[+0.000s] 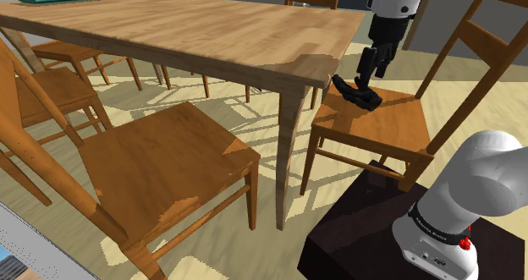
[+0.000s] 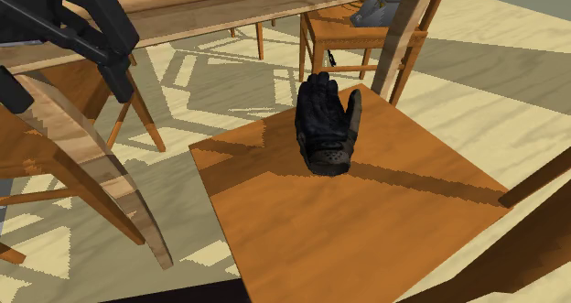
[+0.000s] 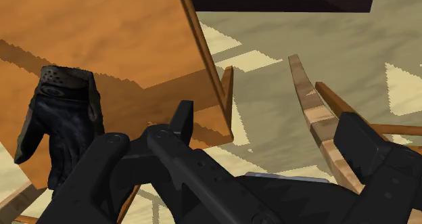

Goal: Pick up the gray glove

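You'll find the glove lying flat on the seat's side nearest the table. Your gripper hangs close by, fingers wide apart (gripping nothing).

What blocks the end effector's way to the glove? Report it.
Nothing visible. The dark glove lies bare on the wooden chair seat, and the open end effector hangs close by with only air between.
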